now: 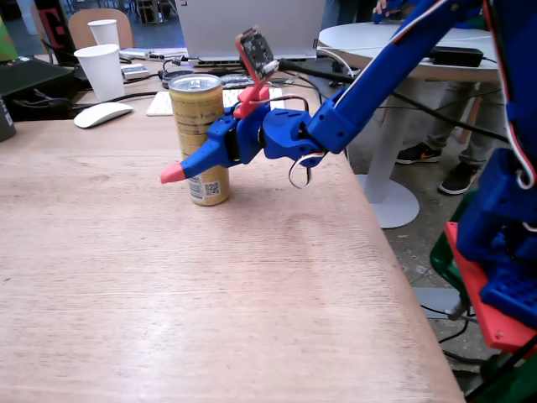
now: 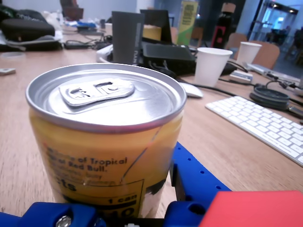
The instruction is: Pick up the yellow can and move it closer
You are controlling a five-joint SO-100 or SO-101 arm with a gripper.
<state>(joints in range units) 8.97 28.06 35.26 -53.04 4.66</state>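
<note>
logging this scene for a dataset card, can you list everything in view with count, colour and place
yellow can: 1, golden yellow with silver top, upright on the table, mid left in the fixed view
paper cups: 2, white, behind the can at the far edge of the table
mouse: 1, white, left of the can in the fixed view
keyboard: 1, white, behind the can, right side of the wrist view
laptop: 1, silver, far edge of the table
table: 1, light wood, bare in the foreground
round table: 1, white, behind at right
arm: 1, blue, reaching in from the right
tool: 1, blue with red tips, fingers either side of the can; contact unclear
</note>
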